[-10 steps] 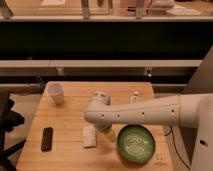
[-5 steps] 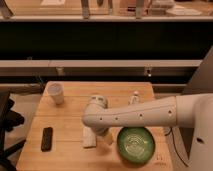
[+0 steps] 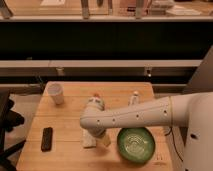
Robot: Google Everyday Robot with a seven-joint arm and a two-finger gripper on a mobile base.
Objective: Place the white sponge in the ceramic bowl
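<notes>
Here, in the single camera view, we see a wooden table (image 3: 67,156) with the task's things side by side near its front edge. The white sponge (image 3: 88,141) lies flat on the wood, and the ceramic bowl (image 3: 135,145) sits just to its right, empty and mouth up. We judge that this nearness suits the job: a short lift and a small carry sideways would bring the pad over the rim. A black remote (image 3: 46,138) lies well to the left of the sponge. A white cup (image 3: 55,93) and a white tube (image 3: 134,98) stand toward the back, apart from that path.

The arm (image 3: 142,113) reaches in from the right and bends down at the wrist, so the gripper (image 3: 101,139) points at the table over the sponge's right edge, between pad and bowl. That steep approach fits a top-down pinch on something so thin.

As for the claw, its jaws stand spread wide apart. The sponge looks flat on the table and nothing is clamped. Whether a fingertip touches the pad we cannot tell, since the wrist hides the contact.
</notes>
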